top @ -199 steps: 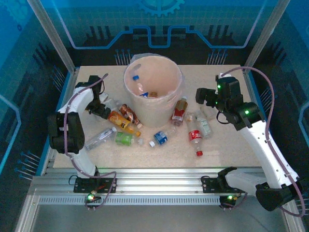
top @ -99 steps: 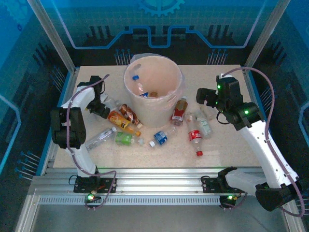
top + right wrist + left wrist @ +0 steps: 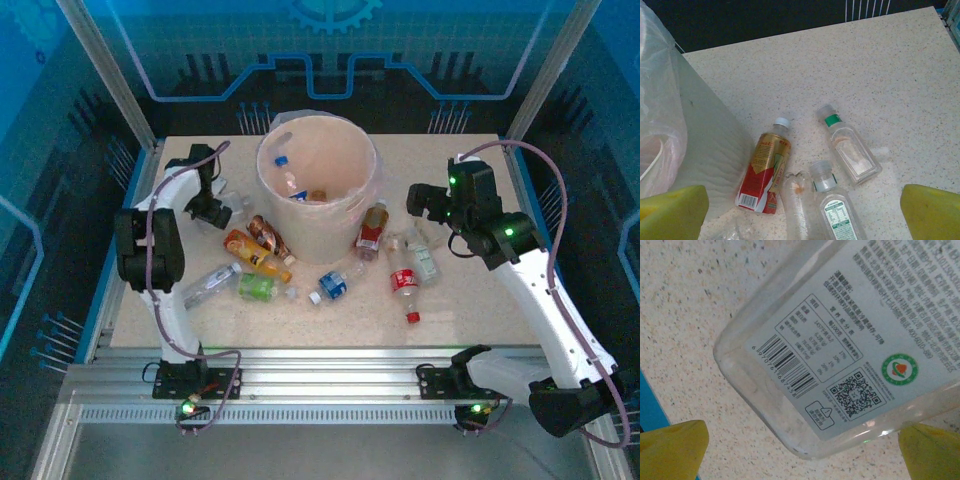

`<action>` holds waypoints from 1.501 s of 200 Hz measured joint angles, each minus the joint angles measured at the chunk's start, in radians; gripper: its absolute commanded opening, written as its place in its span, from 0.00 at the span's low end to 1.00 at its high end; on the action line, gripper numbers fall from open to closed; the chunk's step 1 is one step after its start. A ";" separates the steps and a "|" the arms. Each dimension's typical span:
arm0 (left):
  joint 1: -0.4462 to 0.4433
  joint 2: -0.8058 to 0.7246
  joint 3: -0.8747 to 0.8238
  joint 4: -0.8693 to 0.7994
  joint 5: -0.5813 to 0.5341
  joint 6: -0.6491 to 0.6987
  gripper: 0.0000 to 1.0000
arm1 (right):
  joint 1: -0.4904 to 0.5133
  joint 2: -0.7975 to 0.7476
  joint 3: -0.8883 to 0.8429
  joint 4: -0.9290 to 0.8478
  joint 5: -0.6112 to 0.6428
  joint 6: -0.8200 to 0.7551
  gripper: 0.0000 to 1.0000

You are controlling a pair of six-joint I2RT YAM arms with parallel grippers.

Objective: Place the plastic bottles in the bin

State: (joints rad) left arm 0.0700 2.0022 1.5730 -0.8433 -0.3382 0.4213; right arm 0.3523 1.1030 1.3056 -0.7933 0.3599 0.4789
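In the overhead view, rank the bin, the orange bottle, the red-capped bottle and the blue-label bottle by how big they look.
1. bin, by far the largest.
2. orange bottle.
3. red-capped bottle and blue-label bottle look about alike, so I won't rank them.

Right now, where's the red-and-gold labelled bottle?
Right half of the table: in the top view the red-and-gold labelled bottle lies at the base of the bin, on its right; the right wrist view shows a crumpled clear bottle right of it.
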 measured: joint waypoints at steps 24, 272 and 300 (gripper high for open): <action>0.000 0.020 0.040 -0.001 0.018 0.017 0.99 | 0.000 0.000 -0.005 0.000 0.000 0.004 1.00; 0.026 0.179 0.199 0.131 0.202 0.524 0.99 | 0.000 -0.014 -0.016 -0.031 0.078 0.064 1.00; 0.026 0.180 0.199 0.135 0.203 0.524 0.99 | 0.000 -0.014 -0.017 -0.031 0.078 0.068 1.00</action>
State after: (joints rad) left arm 0.0956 2.1818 1.7721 -0.7082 -0.1356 0.9455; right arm 0.3519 1.0893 1.2884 -0.8242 0.4381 0.5468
